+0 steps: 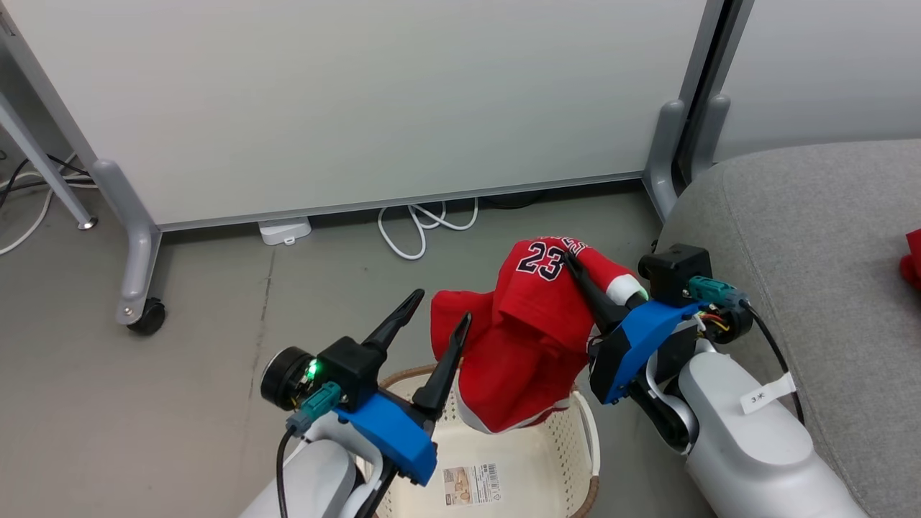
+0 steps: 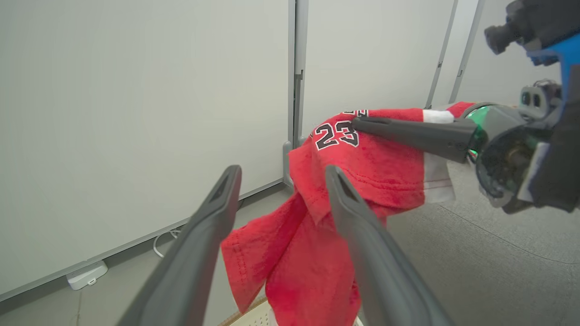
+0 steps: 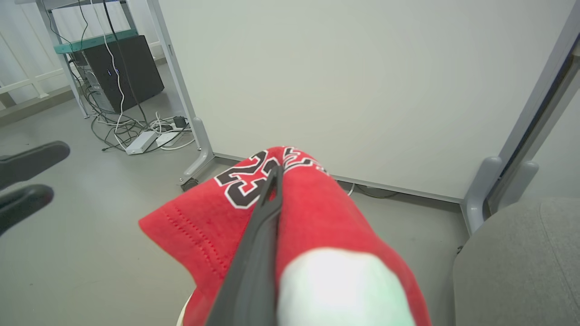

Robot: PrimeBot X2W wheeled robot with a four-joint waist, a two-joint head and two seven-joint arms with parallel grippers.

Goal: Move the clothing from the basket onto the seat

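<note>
The right fingers (image 1: 586,288), pressed together, are clamped on a bright red fabric jersey with white trim and a dark, white-edged number 23 (image 1: 532,331). It is gripped near the number and held aloft. Its lower folds hang over a cream-white perforated plastic laundry basket with a brown woven-look rim (image 1: 586,432); whether the hem is clear of the rim cannot be told. The left fingers (image 1: 447,360) are spread wide and hold nothing, just beside the hanging cloth. A large grey woven-fabric sofa (image 1: 813,237) stands to the right, with a second red piece of cloth (image 1: 912,262) lying on it at the view's edge. The step in hand is judged to be the carry of the jersey from basket to seat. A rightward swing is called for next, with the hem raised above the rim before release over the cushion.
</note>
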